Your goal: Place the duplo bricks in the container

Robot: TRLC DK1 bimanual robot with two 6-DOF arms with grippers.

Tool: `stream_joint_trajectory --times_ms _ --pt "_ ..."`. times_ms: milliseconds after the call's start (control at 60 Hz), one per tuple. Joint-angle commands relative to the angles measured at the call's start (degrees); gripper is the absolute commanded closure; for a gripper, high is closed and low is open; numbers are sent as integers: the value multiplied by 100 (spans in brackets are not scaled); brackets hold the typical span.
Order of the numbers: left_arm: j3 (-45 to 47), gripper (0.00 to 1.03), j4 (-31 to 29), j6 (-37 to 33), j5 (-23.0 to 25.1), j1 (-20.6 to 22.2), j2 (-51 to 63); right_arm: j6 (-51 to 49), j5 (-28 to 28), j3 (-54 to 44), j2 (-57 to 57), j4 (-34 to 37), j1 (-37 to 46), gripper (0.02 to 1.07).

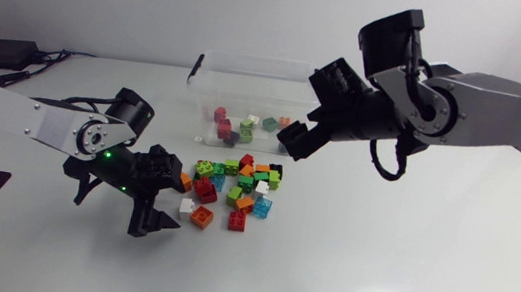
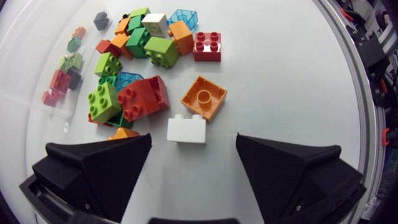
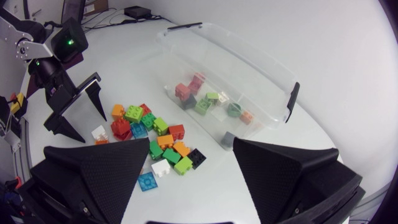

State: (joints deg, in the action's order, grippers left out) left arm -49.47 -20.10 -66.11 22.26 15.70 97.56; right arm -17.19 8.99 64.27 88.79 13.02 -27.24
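duplo bricks [image 1: 235,185]: loose pile ahead of both tools, a few inside the container [image 3: 249,74] | left gripper [image 1: 155,228]: fingers apart, white brick [image 2: 186,129] just ahead, untouched | right gripper [image 1: 299,141]: fingers apart, holding nothing, above the pile, beside the container

Head cam sits high over the table [image 1: 406,266], looking down on the whole setup from a fair way off. Left wrist cam is right down close over the pile [image 2: 140,93]. Right wrist cam hangs higher, facing across the bin [image 3: 249,62] and pile. All three share that pile.
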Motion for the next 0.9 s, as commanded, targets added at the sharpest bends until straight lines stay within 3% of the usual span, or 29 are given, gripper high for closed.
stream_joint_trajectory --times_ms 0,150,267,550,667,883 --pt "-221 12 -82 -227 59 82 193 -127 23 -327 -134 -10 -53 8" --pt "-361 12 -108 -227 59 161 360 -162 15 -600 -143 157 -299 8" --pt "-423 18 -126 -218 50 196 475 -215 15 -741 -143 280 -457 8" --pt "-607 45 -425 -289 50 231 598 -373 41 -855 -73 527 -571 12" --pt "-643 63 -548 -306 41 249 624 -469 155 -776 112 729 -571 12" --pt "-590 66 -943 -465 -38 266 598 -777 164 -644 753 948 -615 12"
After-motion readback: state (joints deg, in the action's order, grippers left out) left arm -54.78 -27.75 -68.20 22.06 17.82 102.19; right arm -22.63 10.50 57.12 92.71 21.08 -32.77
